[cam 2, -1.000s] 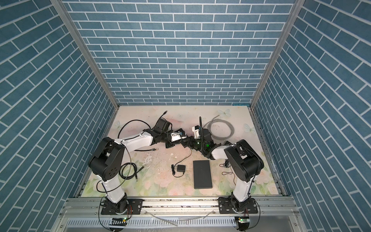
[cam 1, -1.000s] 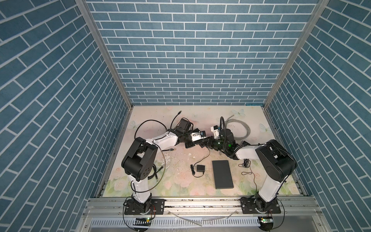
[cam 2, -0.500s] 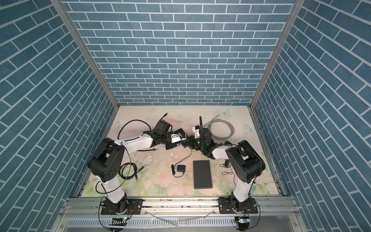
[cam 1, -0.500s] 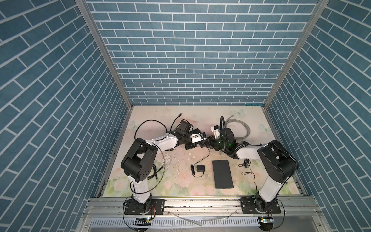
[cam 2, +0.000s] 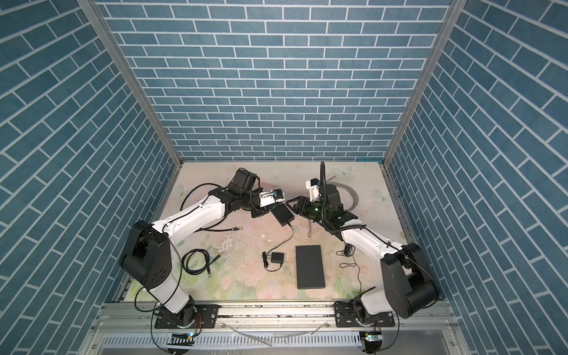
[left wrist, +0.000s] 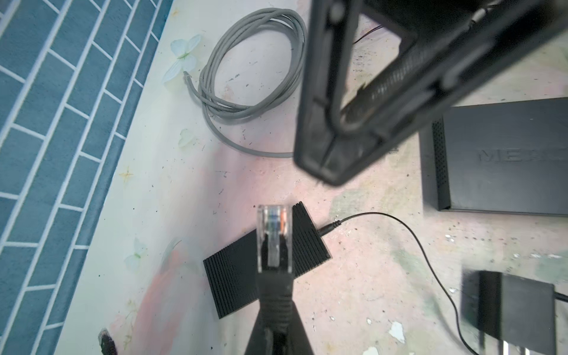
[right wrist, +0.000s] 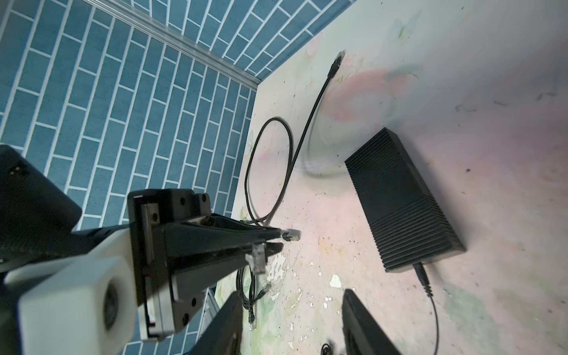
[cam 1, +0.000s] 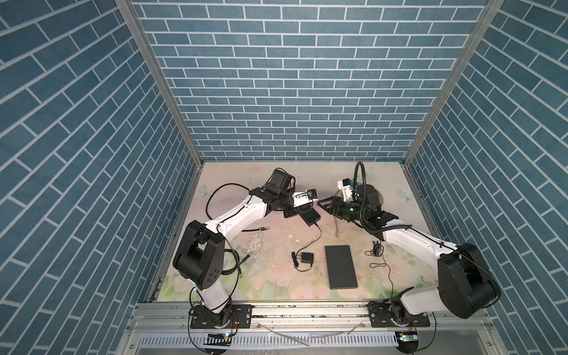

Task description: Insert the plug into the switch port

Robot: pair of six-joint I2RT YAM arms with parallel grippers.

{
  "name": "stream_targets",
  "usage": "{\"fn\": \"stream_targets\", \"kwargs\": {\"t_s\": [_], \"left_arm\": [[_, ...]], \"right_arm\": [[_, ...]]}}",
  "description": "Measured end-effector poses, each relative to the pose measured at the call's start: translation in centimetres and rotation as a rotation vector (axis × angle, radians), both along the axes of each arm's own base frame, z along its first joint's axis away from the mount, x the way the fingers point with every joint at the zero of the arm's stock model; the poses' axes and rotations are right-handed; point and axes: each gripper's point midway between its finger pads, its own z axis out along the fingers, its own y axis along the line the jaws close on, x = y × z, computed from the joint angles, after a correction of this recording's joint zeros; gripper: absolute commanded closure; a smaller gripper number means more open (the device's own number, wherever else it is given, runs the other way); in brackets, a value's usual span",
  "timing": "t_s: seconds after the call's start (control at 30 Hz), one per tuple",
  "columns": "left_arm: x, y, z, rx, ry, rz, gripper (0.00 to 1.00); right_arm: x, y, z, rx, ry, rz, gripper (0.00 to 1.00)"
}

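1. The left arm (cam 1: 239, 215) and the right arm (cam 1: 408, 242) have been drawn apart. A second ago their ends were together over the middle of the table (cam 1: 276, 184); now a clear gap is seen between them in both top views.
2. The right gripper (right wrist: 292, 293) has been released: its fingers (right wrist: 362, 319) are spread and nothing is held between them. A handover is judged to have been completed.
3. The left gripper (right wrist: 278, 239) has been clenched and is grasping the plug (left wrist: 274, 236) at its rear end, so the plug is now carried by this arm alone.
4. The small ribbed box (left wrist: 233, 276) is taken to be the switch, since a power lead (left wrist: 399, 221) is plugged into it. It is lying flat on the table, apart from both grippers. Its ports are not shown in any view, so the side to be approached cannot be told.
5. The plug, clear with coloured wires inside, is held above the table near the ribbed box and is not yet in any port. A black cable (right wrist: 302, 129) is trailed from it across the table. Alignment with a port is judged to be the step left.
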Motion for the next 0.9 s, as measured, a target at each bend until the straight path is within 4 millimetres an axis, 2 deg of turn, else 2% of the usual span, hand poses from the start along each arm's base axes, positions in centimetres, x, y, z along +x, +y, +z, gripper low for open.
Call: {"fn": "stream_targets", "kwargs": {"t_s": [0.13, 0.27, 0.37, 0.5, 0.6, 0.67, 0.8, 0.9], "left_arm": [[-1.0, 0.8, 0.7, 0.042, 0.07, -0.002, 1.0], [-2.8, 1.9, -0.9, 0.088, 0.18, 0.016, 1.0], [-4.2, 2.8, -3.1, 0.122, 0.262, 0.04, 1.0], [-5.6, 3.7, -5.6, 0.162, 0.358, 0.083, 1.0], [-5.7, 3.8, -7.0, 0.176, 0.408, 0.112, 1.0], [-5.7, 3.7, -7.9, 0.183, 0.439, 0.128, 1.0], [-5.8, 3.5, -9.7, 0.183, 0.491, 0.144, 1.0], [-5.9, 3.4, -10.1, 0.178, 0.506, 0.149, 1.0]], "right_arm": [[-0.3, -1.8, 0.7, -0.032, -0.02, -0.019, 0.44], [0.0, -3.1, 0.7, -0.061, -0.032, -0.043, 0.43], [0.2, -3.7, -0.8, -0.11, -0.012, -0.055, 0.43], [0.8, -3.8, -3.8, -0.173, 0.029, -0.05, 0.41], [1.1, -3.6, -6.2, -0.222, 0.051, -0.034, 0.41], [1.2, -3.2, -7.2, -0.238, 0.059, -0.017, 0.44], [1.3, -1.1, -7.7, -0.21, 0.039, 0.049, 0.52], [1.1, 0.6, -7.3, -0.154, 0.026, 0.087, 0.52]]}}
